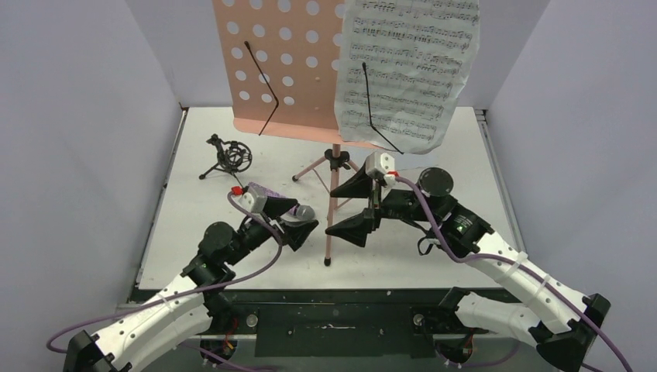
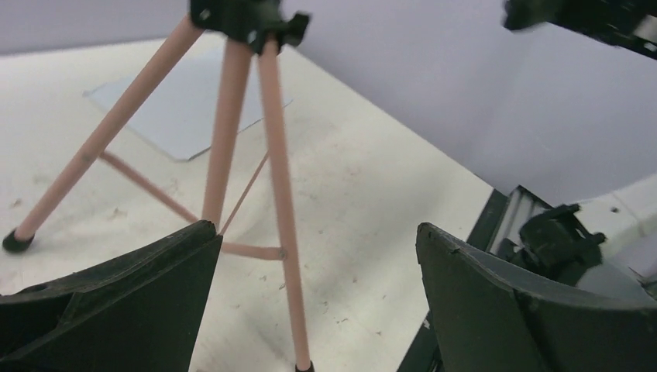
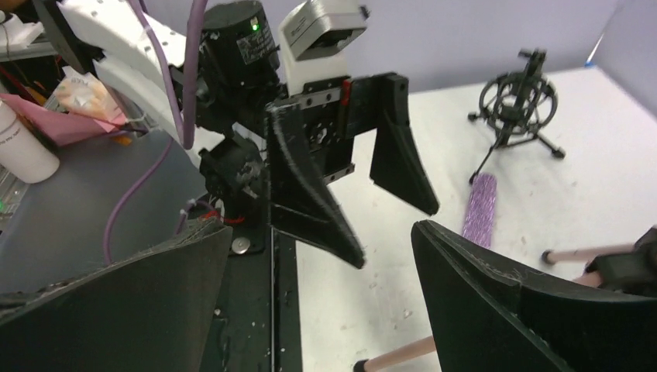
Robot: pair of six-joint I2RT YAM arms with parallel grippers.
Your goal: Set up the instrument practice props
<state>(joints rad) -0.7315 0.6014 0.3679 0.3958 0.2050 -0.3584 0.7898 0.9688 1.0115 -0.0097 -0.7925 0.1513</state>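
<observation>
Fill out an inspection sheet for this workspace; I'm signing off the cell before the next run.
Surface: white tabletop, scuffed.
Job's things: pink music stand upright, one sheet-music page on its desk; white sheet flat on the table; purple microphone lying down; black mic holder standing, empty.
Clutter: nothing seen.
Grippers: left gripper open, near the microphone; right gripper open, by the stand's near leg.
Cables: purple cables along both arms.
Surroundings: plain walls; white bottle off the table.
</observation>
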